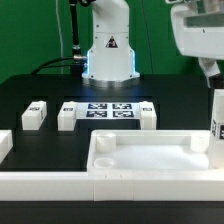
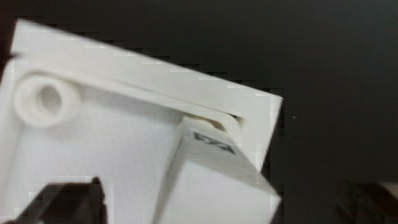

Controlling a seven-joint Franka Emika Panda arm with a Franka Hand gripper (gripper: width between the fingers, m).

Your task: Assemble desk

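The desk's white tray-like top point(image 1: 150, 152) lies near the front of the black table. One white tagged leg point(image 1: 217, 116) stands upright at its corner on the exterior view's right. My gripper point(image 1: 209, 72) hangs just above that leg. In the wrist view the leg point(image 2: 222, 170) with its tag rises from the corner of the top point(image 2: 107, 150), beside a round socket point(image 2: 45, 100). My gripper point(image 2: 222, 212) is open, and its dark fingers point(image 2: 63, 205) stand apart from the leg's sides. Three more legs point(image 1: 34, 114) point(image 1: 67, 116) point(image 1: 147, 114) lie on the table behind the top.
The marker board point(image 1: 110, 110) lies flat between the loose legs, in front of the robot base point(image 1: 108, 55). A long white rail-like border point(image 1: 50, 185) runs along the front edge. Another white piece point(image 1: 4, 146) shows at the exterior view's left edge.
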